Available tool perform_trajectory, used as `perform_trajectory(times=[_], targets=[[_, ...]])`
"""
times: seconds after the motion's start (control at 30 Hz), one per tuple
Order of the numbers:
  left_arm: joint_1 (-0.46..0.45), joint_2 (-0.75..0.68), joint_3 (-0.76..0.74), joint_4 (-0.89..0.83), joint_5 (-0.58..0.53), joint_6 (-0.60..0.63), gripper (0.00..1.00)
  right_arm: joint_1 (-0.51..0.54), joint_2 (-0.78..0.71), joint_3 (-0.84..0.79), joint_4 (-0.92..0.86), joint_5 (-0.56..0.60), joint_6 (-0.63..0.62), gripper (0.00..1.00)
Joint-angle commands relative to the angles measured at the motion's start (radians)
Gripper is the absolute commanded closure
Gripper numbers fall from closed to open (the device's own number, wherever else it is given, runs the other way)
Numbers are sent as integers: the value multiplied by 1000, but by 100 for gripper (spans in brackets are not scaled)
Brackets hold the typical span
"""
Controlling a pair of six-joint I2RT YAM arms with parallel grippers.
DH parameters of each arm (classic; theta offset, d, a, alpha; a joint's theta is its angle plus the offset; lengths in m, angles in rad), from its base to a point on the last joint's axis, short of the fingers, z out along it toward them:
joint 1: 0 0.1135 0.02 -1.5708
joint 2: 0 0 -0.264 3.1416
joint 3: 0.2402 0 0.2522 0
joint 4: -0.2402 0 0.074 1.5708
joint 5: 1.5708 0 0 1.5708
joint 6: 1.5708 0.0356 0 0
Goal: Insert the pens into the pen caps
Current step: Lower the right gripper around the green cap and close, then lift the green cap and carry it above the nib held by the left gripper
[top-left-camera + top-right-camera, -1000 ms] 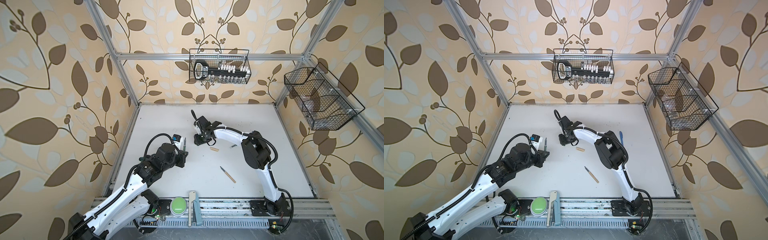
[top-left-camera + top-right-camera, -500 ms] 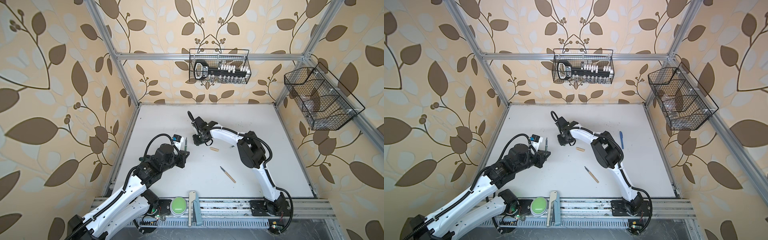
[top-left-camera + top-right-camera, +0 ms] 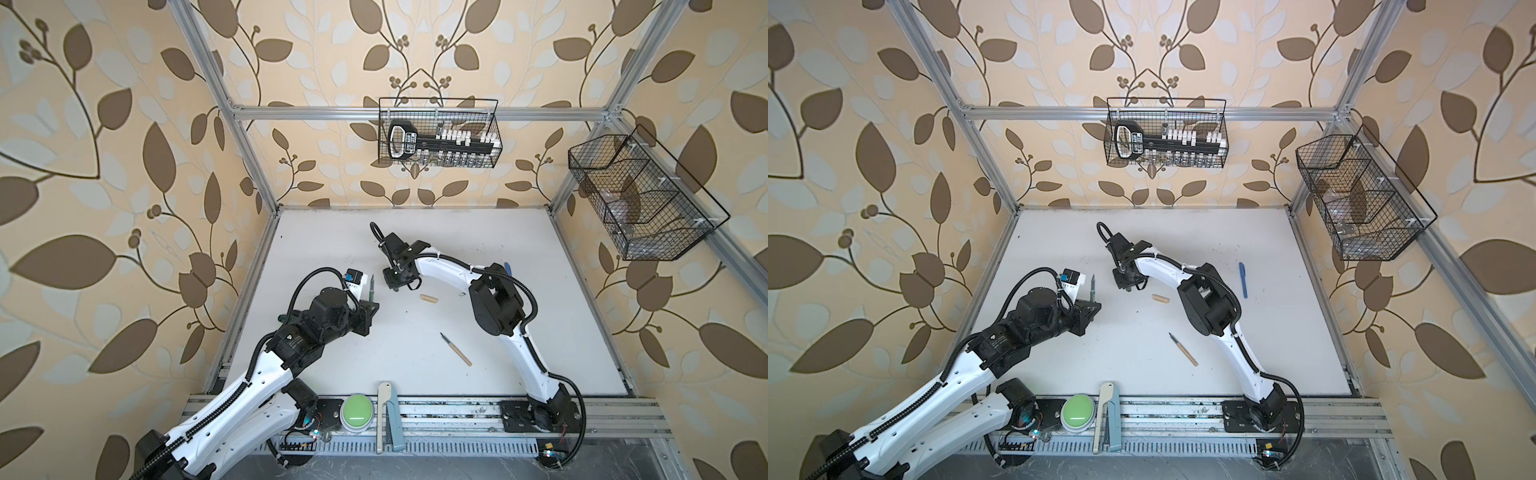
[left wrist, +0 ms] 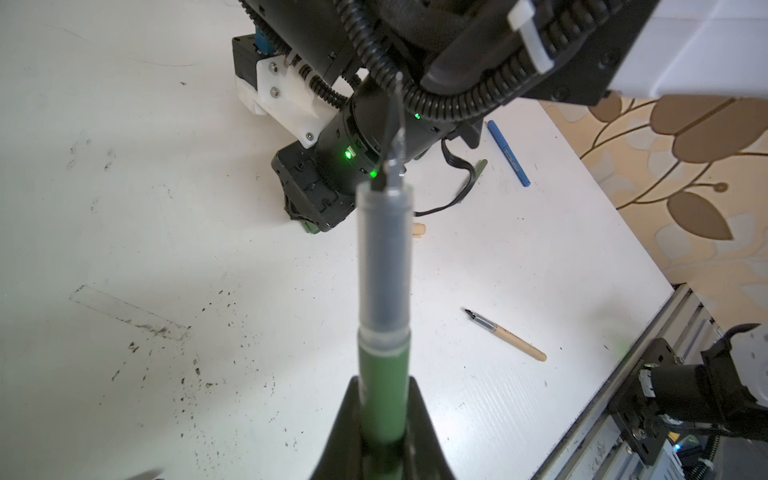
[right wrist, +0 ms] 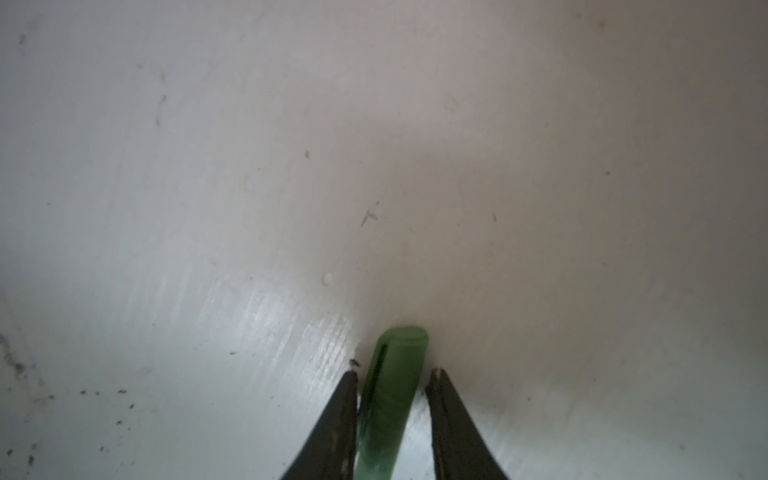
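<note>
Over the last second the right gripper (image 5: pixel 393 371) has drawn its black jaws in around the short dark green plastic pen cap (image 5: pixel 402 343), which lies on the table just at 11 o'clock of centre. One jaw looks to touch the cap and a thin gap shows at the other, so I cannot tell whether it is pinched yet. The left gripper (image 4: pixel 383 401) has not moved. At 9 o'clock it stays clamped on the slim dark green pen (image 4: pixel 384 266), clear grip section and dark nib pointing up. That suggests the cap pick-up is nearly made, with lifting and mating left to do.

A stubby tan cap (image 3: pixel 428 299) lies at centre, and the uncapped tan pen (image 3: pixel 456 350) is at 5 o'clock. A blue pen (image 3: pixel 1242 279) lies at 2 o'clock, apparently capped.

The flat white tabletop (image 3: pixel 328 249) is scuffed and speckled with dark marks. Leaf-patterned wallpaper (image 3: pixel 124 166) fills an aluminium frame (image 3: pixel 316 113). One black wire basket (image 3: pixel 440 160) hangs at 12 o'clock and a second wire basket (image 3: pixel 642 208) at 2 o'clock. A round green push button (image 3: pixel 356 407) sits on the front rail at 7 o'clock.
</note>
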Motion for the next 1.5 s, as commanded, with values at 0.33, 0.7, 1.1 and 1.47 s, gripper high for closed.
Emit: perform_trajectory(times=[0.33, 0.7, 1.1, 1.47], targets=[[-3, 23, -62, 111, -26, 39, 93, -29, -76, -109, 5, -18, -65, 88], [-87, 240, -40, 329, -139, 146, 100, -86, -462, -516, 302, -56, -56, 92], [-135, 359, -6, 587, -125, 187, 100, -114, -939, -1052, 852, -287, 4, 92], [-152, 339, 53, 543, -30, 191, 99, -190, -1207, -1311, 1294, -481, 206, 90]])
